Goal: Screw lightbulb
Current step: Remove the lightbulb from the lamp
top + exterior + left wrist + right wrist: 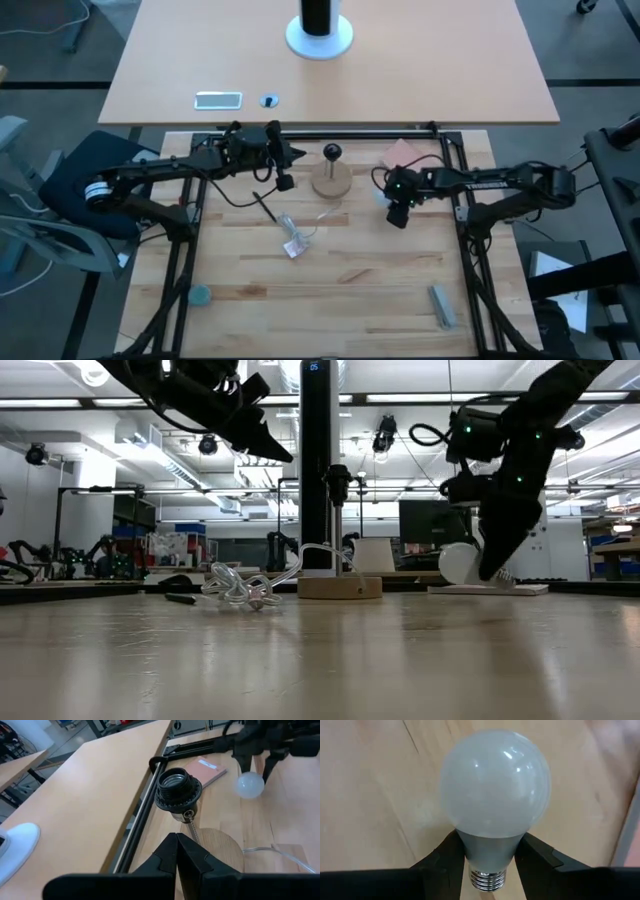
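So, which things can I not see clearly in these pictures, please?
- Lightbulb, high view: almost wholly hidden under the right gripper, which grips its neck.
- Whether the bulb still touches the table: not settled in the low view.
- Small item on the far table, high view: too small to identify.
- Left gripper, fingers together, near the socket: in its wrist view the fingers hide part of the wooden base.

In the high view the socket [331, 153] on its wooden base [331, 181] stands at upper centre, between the two grippers. The left gripper [283, 181] sits just left of it. The right gripper [397, 213], holding the bulb [384, 196], is right of it, with bare worktop [350, 270] between. A cable [300, 228] and packet [293, 247] lie below the base.
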You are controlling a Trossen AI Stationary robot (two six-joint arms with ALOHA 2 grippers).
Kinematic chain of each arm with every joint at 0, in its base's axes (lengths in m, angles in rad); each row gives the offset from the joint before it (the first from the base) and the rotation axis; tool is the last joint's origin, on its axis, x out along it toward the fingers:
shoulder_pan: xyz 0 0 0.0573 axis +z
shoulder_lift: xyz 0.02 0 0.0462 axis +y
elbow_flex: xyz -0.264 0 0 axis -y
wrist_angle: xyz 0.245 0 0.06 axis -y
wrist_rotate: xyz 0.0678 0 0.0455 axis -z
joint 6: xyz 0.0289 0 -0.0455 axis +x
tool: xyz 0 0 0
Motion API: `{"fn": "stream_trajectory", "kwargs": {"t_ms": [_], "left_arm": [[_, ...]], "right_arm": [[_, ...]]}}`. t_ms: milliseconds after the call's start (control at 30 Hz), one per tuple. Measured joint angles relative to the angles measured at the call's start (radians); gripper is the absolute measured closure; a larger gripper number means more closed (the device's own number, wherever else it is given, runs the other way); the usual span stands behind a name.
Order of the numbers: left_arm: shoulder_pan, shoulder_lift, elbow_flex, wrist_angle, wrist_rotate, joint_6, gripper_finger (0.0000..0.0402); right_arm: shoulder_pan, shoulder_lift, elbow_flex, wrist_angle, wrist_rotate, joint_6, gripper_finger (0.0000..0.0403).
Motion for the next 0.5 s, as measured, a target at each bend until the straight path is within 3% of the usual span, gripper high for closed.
{"fn": "stream_trajectory", "kwargs": {"t_ms": [500], "left_arm": [[-0.001,0.0,0.0,0.01,0.001,-0.014,0.0401]], "right_arm": [[0.0,0.077,-0.004,0.027,-0.004,-0.008,0.0249]]}}
